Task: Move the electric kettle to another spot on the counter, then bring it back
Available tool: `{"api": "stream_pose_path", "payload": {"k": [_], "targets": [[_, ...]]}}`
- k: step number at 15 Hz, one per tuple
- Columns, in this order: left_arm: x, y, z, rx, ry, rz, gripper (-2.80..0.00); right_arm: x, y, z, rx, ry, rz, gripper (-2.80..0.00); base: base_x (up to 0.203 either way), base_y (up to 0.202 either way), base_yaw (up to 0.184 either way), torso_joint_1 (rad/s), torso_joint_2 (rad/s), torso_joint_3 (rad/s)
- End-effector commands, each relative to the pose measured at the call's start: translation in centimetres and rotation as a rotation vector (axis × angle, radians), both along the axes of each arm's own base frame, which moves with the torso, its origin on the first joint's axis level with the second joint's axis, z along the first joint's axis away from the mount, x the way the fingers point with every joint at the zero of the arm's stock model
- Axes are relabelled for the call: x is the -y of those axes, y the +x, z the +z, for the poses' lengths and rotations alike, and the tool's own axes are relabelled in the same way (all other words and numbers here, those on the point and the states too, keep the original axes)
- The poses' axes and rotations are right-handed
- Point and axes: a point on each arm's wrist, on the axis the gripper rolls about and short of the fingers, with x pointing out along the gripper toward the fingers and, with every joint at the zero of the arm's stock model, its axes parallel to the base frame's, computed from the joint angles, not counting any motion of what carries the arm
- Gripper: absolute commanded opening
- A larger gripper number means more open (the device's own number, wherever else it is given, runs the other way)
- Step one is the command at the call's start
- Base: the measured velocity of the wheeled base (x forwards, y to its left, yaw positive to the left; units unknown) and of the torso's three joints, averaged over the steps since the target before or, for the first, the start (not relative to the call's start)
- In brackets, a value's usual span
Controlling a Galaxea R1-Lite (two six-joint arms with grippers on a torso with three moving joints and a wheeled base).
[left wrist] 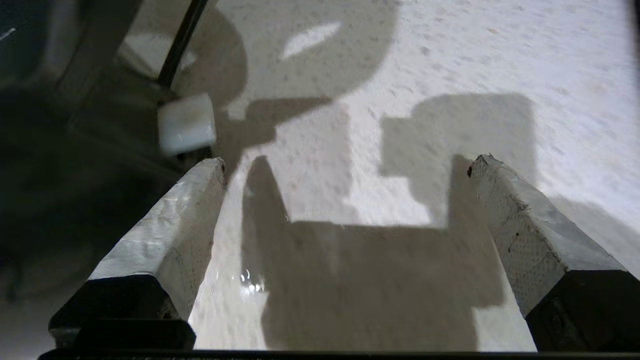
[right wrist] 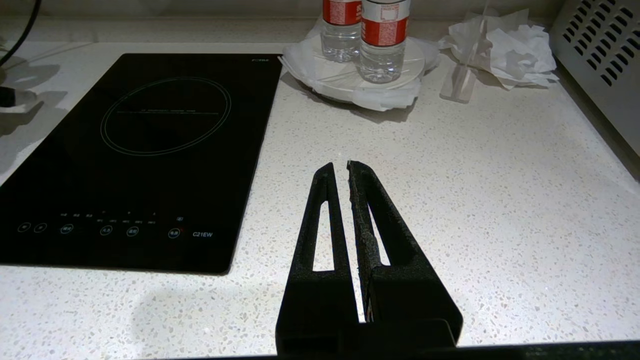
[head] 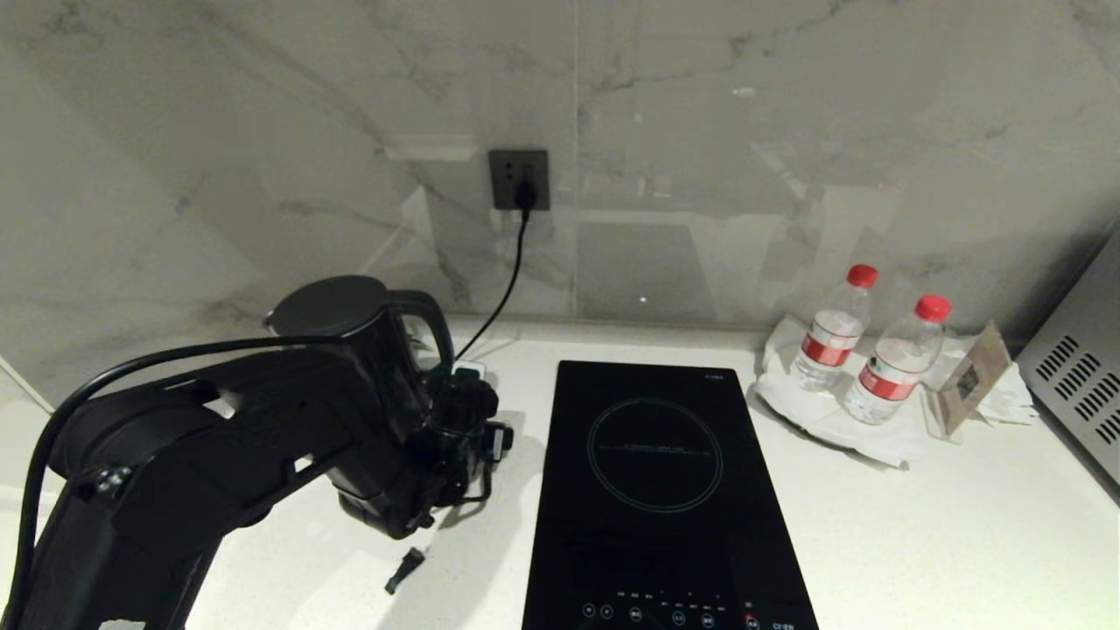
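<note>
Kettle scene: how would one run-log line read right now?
left gripper: jaws open, empty, beside electric kettle | right gripper: shut, parked over counter | kettle: upright, ungrasped

Matte black left arm of thick rounded links, black cable looping over the top, silver screw at the joint. Left gripper with pale, textured tapering fingers on black mounts. Right gripper all black, slotted narrow fingers.
</note>
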Motion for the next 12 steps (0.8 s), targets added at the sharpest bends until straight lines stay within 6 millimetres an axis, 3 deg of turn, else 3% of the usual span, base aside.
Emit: {"api": "stream_pose_path", "payload": {"k": [1, 7, 12], "targets": [[0.1, -1.0, 1.4, 0.031, -0.021, -0.011, 0.0, 0.0, 0.0, 0.0, 0.0, -0.001, 0.001, -2.8, 0.0, 0.0, 0.0, 0.0, 0.0, 0.0], [0.6, 0.5, 1.8, 0.107, -0.056, 0.004, 0.0, 0.0, 0.0, 0.0, 0.0, -0.001, 0.001, -2.8, 0.0, 0.0, 0.0, 0.0, 0.0, 0.0], [0.1, 2.2, -0.3, 0.098, -0.033, 0.055, 0.0, 0.0, 0.0, 0.0, 0.0, -0.001, 0.0, -2.8, 0.0, 0.0, 0.0, 0.0, 0.0, 0.0]]}}
